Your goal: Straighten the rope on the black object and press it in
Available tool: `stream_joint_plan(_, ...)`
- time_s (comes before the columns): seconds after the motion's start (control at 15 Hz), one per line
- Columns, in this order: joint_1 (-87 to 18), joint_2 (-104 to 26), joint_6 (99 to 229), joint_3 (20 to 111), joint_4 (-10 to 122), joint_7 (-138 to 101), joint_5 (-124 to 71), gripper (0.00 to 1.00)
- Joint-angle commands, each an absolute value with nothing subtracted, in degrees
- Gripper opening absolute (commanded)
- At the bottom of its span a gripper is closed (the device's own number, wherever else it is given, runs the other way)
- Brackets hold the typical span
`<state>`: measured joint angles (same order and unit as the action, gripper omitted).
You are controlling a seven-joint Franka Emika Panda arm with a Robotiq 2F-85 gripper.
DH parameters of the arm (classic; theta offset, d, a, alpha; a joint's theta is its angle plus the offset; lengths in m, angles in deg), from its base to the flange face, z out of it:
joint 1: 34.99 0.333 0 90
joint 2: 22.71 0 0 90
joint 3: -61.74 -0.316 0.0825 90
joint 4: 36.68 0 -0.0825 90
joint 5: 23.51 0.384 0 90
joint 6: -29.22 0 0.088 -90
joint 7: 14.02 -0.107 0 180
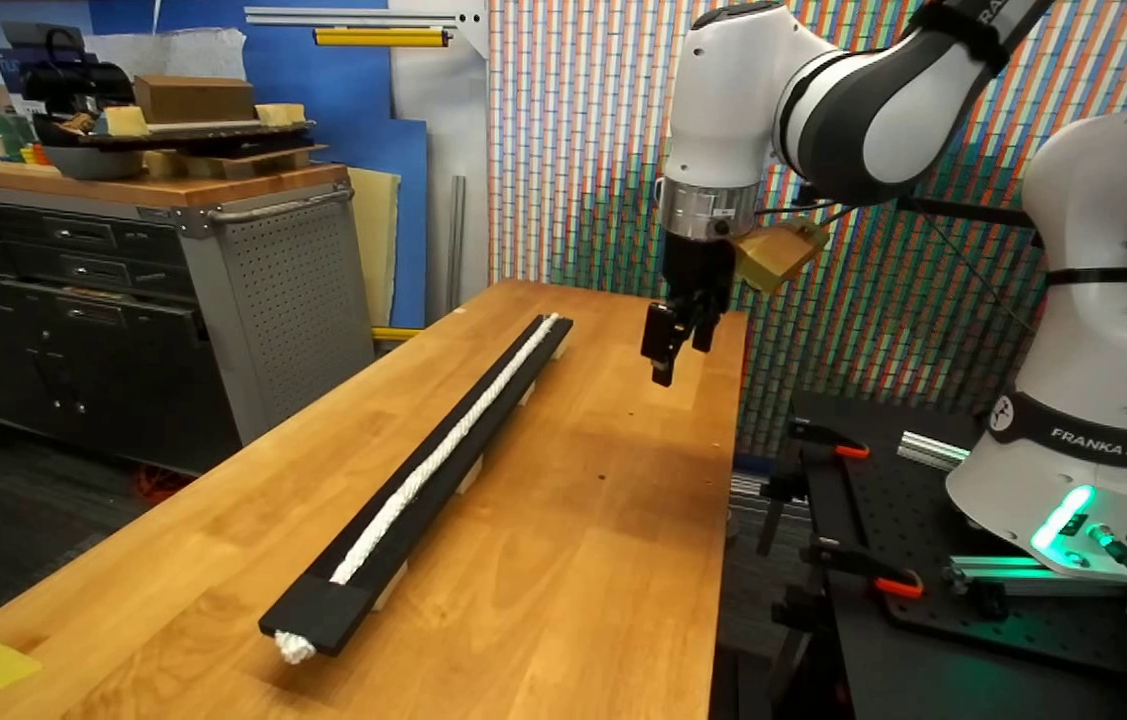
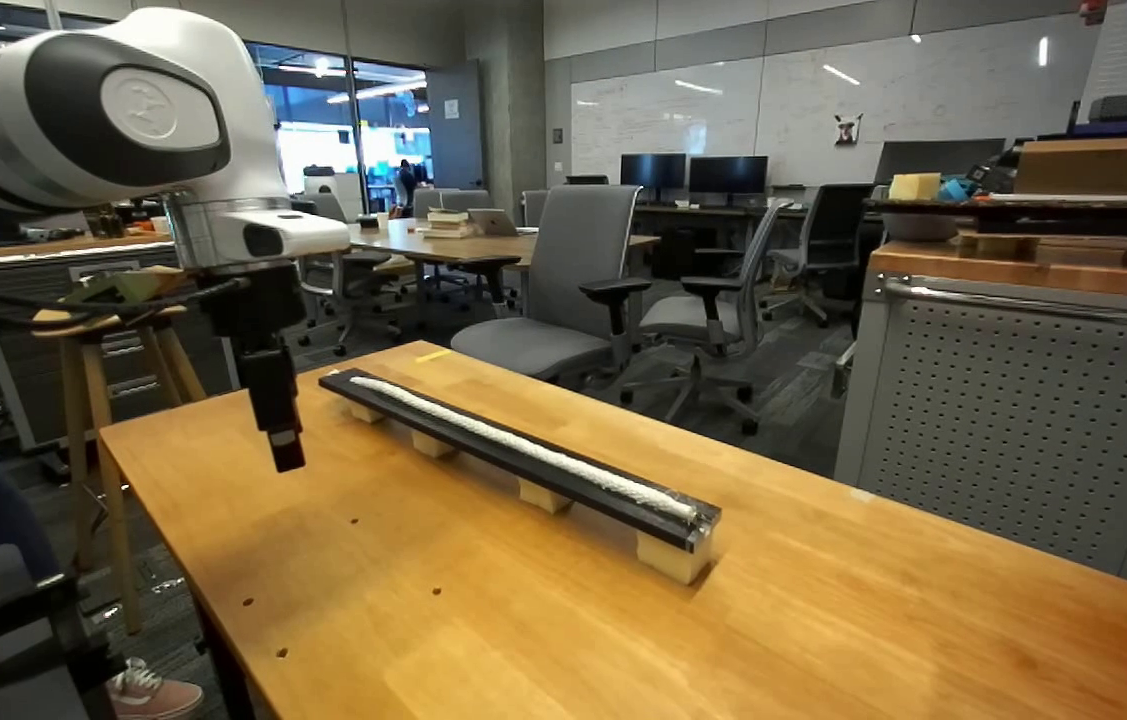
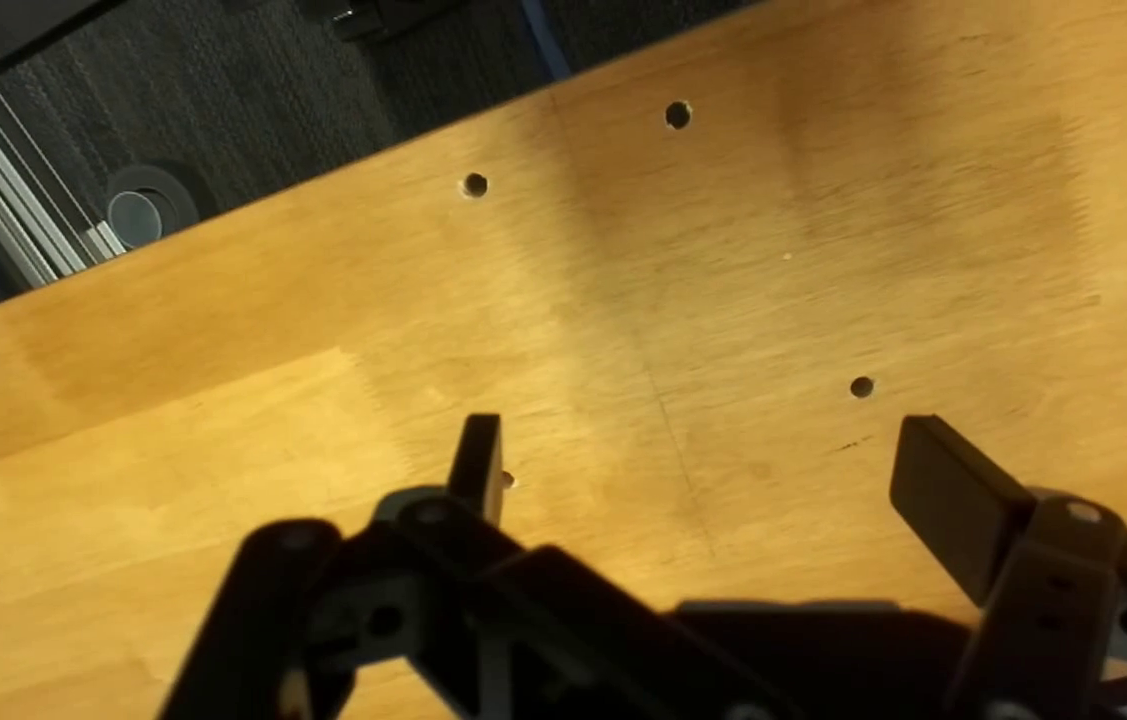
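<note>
In an exterior view, the rope [image 1: 447, 445] lies along the black bar [image 1: 463, 451], left of your gripper [image 1: 682, 360]. In an exterior view, blocks [image 2: 673, 558] prop the bar: press off-centre and it may tip. Wrist view: your spread fingers [image 3: 958, 505] are over bare table.

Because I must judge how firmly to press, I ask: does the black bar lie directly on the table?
No, in an exterior view the black bar sits on pale blocks, raised above the table.

White robot arm [image 1: 908, 140] extended, wrist [image 1: 711, 208] pointing down, black fingers [image 3: 959, 508] lowermost, spread wide apart
</note>
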<state>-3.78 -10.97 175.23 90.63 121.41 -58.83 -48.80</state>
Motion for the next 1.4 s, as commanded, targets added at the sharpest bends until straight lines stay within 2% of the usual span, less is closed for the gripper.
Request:
stream_joint_plan(0.0, -3.8, -11.0, 175.2, 90.6, 121.4, -58.8, -48.8, 1.0)
stream_joint_plan(0.07, -14.1, -12.4, 175.6, 79.2, 121.1, -55.3, -44.6, 1.0)
stream_joint_plan(0.47, -23.9, -13.0, 169.5, 61.3, 112.4, -53.1, -44.1, 1.0)
stream_joint_plan(0.8, -25.3, -20.3, 161.5, 56.4, 99.0, -45.1, -37.2, 1.0)
stream_joint_plan(1.33, -25.4, -36.0, 154.0, 56.8, 78.9, -43.8, -35.8, 1.0)
